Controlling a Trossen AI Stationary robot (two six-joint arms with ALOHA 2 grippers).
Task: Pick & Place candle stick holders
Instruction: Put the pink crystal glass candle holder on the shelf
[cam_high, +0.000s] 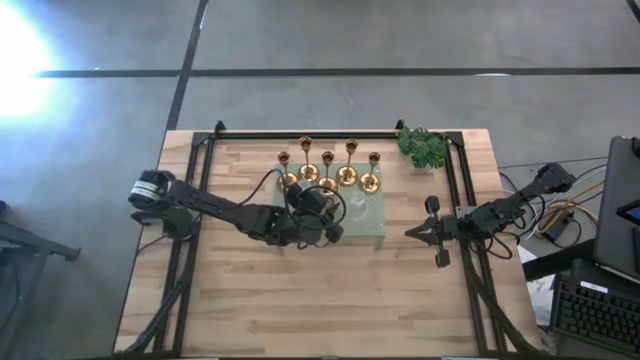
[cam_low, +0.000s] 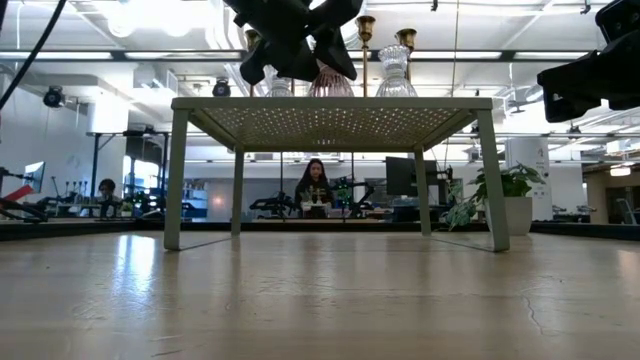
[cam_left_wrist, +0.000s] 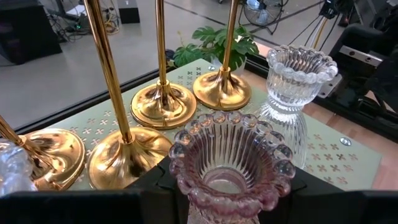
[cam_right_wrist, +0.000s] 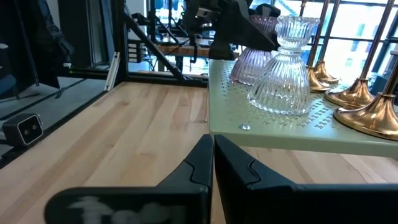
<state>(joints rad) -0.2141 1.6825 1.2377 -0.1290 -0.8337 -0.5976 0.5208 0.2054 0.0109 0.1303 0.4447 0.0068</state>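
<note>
The left pincer (cam_high: 318, 212) reaches over the pale green tray (cam_high: 372, 232) near the middle of the desk (cam_high: 330, 310), its dark fingers closed narrowly around the pinkish glass holder (cam_left_wrist: 231, 163). That holder is squat, ribbed down its sides, with a beaded scalloped rim and an open cup; it stands on the tray top. Just beside it stands a clear glass holder (cam_left_wrist: 292, 93) of the same ribbed, beaded shape, upright on the tray. A second clear one shows only as a blurred edge in the left wrist view.

Behind the glass ones, five gold-brass holders (cam_high: 327, 170) stand in a row on the tray's far side, each with a round polished base, a thin straight stem and a small cup on top. The tray is a low perforated metal stand on four legs, its surface punched with small cross-shaped holes.

The right pincer (cam_high: 412, 232) hovers over the wooden desk to the right of the tray, apart from it, its fingers pressed together and holding nothing. A potted green leafy plant stands at the desk's far right corner.
</note>
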